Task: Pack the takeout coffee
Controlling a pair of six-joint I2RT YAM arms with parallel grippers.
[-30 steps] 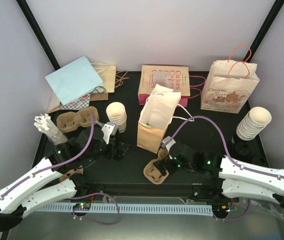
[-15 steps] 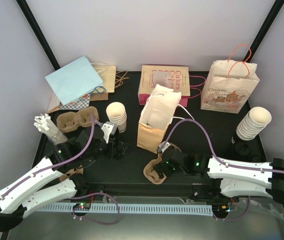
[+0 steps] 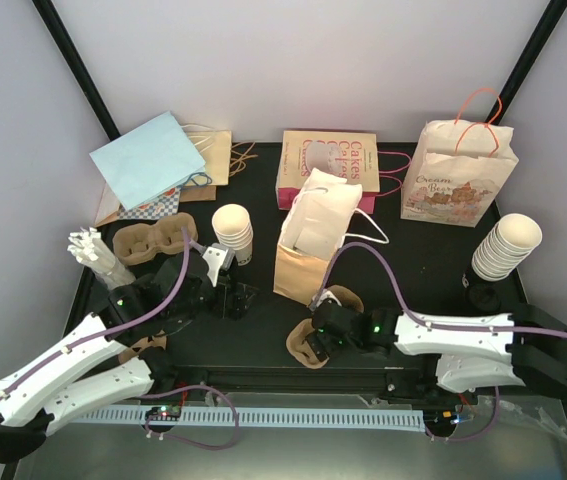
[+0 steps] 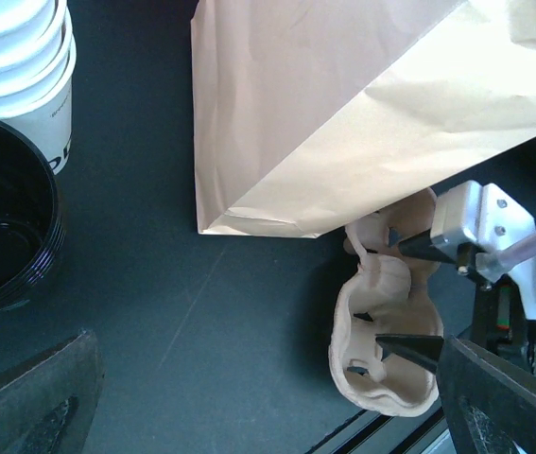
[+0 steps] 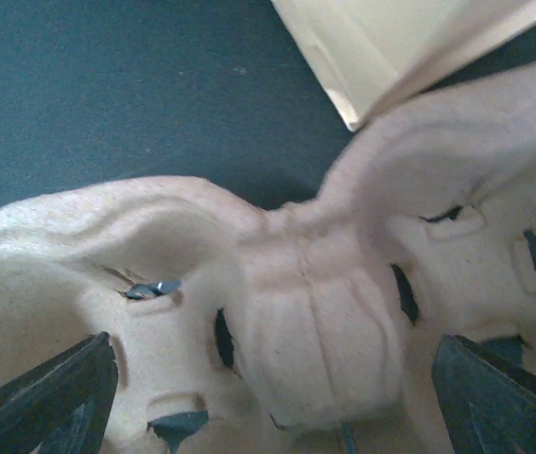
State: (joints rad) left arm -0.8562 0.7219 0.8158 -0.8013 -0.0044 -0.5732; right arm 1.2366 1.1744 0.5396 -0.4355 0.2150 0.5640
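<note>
1. The right claw is spread wide, with one jaw on each side of the brown pulp carrier. It isn't pinching it yet, but it looks lined up to grab across the middle ridge.
2. The carrier lies on the tabletop just beside the foot of the open paper bag, so I'd guess it's a short hop in.
3. The left claw is spread too and empty. It hovers high next to the black lids and a short cup stack, probably parked there for the cup job.
4. As for the takeout coffee, I can't spot a single lidded cup anywhere. Cups only show in stacks, so the packing has barely started.
</note>
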